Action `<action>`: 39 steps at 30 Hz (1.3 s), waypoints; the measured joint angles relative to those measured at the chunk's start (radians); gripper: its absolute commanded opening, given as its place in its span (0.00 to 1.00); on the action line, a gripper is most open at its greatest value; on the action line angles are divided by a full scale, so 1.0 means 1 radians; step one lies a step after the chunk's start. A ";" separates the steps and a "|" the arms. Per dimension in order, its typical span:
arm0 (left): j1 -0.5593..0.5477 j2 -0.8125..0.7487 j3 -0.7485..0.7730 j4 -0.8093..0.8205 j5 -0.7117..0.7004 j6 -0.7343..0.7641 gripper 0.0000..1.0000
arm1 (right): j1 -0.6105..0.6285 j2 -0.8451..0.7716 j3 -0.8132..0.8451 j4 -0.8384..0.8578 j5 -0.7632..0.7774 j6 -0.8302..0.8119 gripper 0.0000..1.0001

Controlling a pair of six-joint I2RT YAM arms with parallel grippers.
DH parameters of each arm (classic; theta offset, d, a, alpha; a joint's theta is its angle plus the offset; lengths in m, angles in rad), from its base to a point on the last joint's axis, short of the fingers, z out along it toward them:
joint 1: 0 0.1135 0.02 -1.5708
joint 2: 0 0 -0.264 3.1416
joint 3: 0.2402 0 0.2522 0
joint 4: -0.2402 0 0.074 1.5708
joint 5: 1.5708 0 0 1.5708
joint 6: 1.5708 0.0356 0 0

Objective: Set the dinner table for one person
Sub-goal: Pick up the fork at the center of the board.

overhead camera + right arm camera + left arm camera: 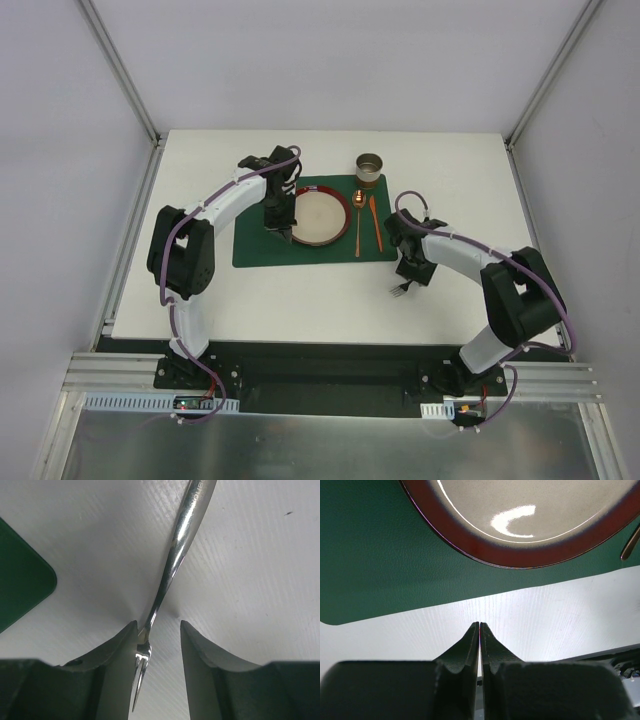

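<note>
The fork [175, 560] lies on the table [300, 300] at four o'clock of the placemat [260, 250]; the right gripper [159, 630] straddles its neck, fingers [117, 645] open; best to centre, close firmly, lift level. The left gripper [479, 626], closed and empty, hovers at nine o'clock of the plate [520, 555].

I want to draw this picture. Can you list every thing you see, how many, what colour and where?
table: 1, white, under everything
mat: 1, dark green, middle of the table
plate: 1, cream with a red rim, on the mat
cup: 1, grey metal, at the mat's far edge, right side
spoon: 1, copper, on the mat, right of the plate
knife: 1, orange, on the mat, right of the spoon
fork: 1, silver, on the table near the mat's near right corner
left gripper: 1, black, shut, by the plate's left edge
right gripper: 1, black, open, fingers either side of the fork
</note>
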State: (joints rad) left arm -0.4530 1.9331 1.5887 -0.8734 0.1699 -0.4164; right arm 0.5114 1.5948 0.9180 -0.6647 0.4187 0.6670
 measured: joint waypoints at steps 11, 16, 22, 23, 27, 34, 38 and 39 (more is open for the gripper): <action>0.000 0.000 0.000 0.000 0.000 0.000 0.02 | 0.000 0.044 0.029 0.012 -0.014 0.009 0.22; 0.000 0.000 0.000 0.000 0.000 0.000 0.02 | 0.000 0.062 0.047 0.014 -0.016 0.005 0.00; 0.000 0.000 0.000 0.000 0.000 0.000 0.02 | 0.000 0.077 0.064 0.010 -0.016 0.000 0.00; 0.000 0.000 0.000 0.000 0.000 0.000 0.02 | 0.000 0.080 0.067 0.008 -0.016 -0.002 0.01; 0.000 0.000 0.000 0.000 0.000 0.000 0.02 | 0.002 0.093 0.084 -0.005 -0.016 -0.014 0.00; 0.000 0.000 0.000 0.000 0.000 0.000 0.02 | 0.015 0.117 0.121 -0.040 0.008 -0.046 0.00; 0.000 0.000 0.000 0.000 0.000 0.000 0.02 | 0.032 0.137 0.190 -0.090 0.062 -0.084 0.00; 0.000 0.000 0.000 0.000 0.000 0.000 0.02 | 0.039 0.144 0.212 -0.105 0.079 -0.096 0.00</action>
State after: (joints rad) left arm -0.4526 1.9331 1.5887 -0.8734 0.1696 -0.4164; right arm 0.5507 1.7386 1.1301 -0.7696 0.4973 0.5709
